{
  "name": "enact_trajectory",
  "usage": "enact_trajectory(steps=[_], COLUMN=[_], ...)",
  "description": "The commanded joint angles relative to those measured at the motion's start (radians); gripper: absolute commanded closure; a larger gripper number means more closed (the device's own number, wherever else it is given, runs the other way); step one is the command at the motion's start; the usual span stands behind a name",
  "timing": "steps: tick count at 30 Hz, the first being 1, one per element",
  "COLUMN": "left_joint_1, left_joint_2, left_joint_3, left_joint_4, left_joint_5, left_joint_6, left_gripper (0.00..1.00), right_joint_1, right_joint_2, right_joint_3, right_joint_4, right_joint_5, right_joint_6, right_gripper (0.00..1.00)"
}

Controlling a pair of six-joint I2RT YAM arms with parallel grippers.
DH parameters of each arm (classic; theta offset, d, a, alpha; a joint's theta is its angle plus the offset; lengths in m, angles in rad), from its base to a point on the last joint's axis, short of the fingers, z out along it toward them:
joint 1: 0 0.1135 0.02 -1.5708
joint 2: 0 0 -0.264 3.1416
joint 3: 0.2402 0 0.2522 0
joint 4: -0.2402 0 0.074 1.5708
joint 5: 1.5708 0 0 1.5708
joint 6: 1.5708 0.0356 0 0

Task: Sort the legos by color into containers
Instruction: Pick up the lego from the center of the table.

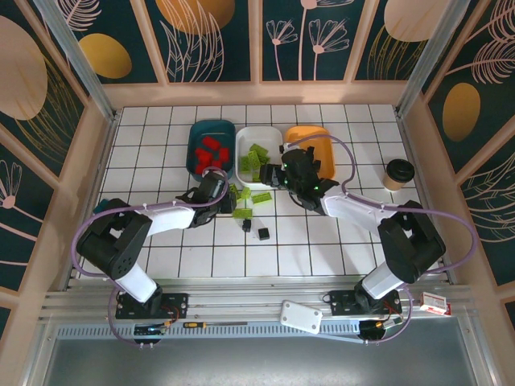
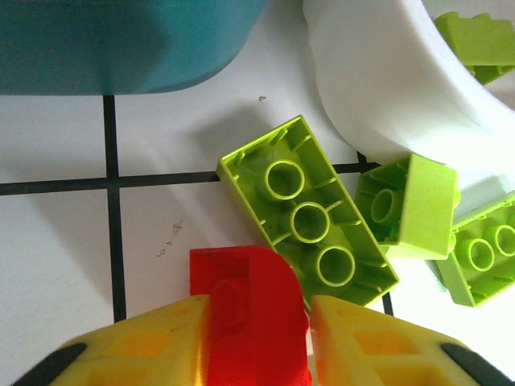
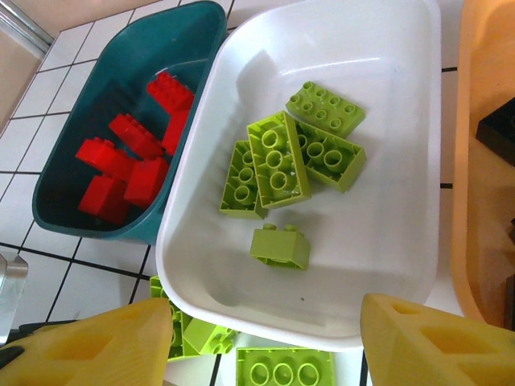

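Left fingers [image 2: 145, 342] pinch a red brick [image 2: 241, 310]; lift straight, clear of the green brick [image 2: 310, 221] just beyond. Right fingers [image 3: 88, 346] gape, empty.

- Left arm [image 1: 173, 215] and right arm [image 1: 358, 211]: black joints, white link shells.
- Lilac cables [image 1: 76, 245] loop base to wrist.
- Left tool [image 2: 259, 305] and right tool [image 3: 265, 305]: yellow plastic fingers [image 2: 145, 346].

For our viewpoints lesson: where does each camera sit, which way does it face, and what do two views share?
Top external: above and behind, facing down at table; both arms show.
Left wrist: low, facing down; left tool grips red brick.
Right wrist: higher, facing down into white tray; open right tool shows.
Shared: teal tray, white tray.
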Motion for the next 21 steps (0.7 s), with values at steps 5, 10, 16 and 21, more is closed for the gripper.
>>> enact_trajectory(steps=[5,10,16,21], left_joint_1=[0.005,0.005,0.007,0.075], left_joint_2=[-0.071,-0.156,-0.246,-0.205], left_joint_3=[-0.048,-0.066,0.001,0.146], left_joint_4=[0.008,-0.019,-0.095,-0.130], left_joint_5=[0.016,0.011,-0.073,-0.134], left_joint_6=[-0.010,-0.017,-0.021,-0.015], left_gripper=[0.76,0.83,0.86,0.87], right_joint_1=[0.006,0.005,0.004,0.004], right_joint_2=[-0.041,-0.044,-0.064,-0.083], right_joint_3=[-0.010,-0.015,-0.033,-0.052], right_joint_4=[0.021,0.020,0.024,0.023], right_joint_5=[0.033,0.036,0.037,0.037], right_joint_6=[0.016,0.018,0.023,0.029], right_gripper=[0.37,0.37,0.37,0.37])
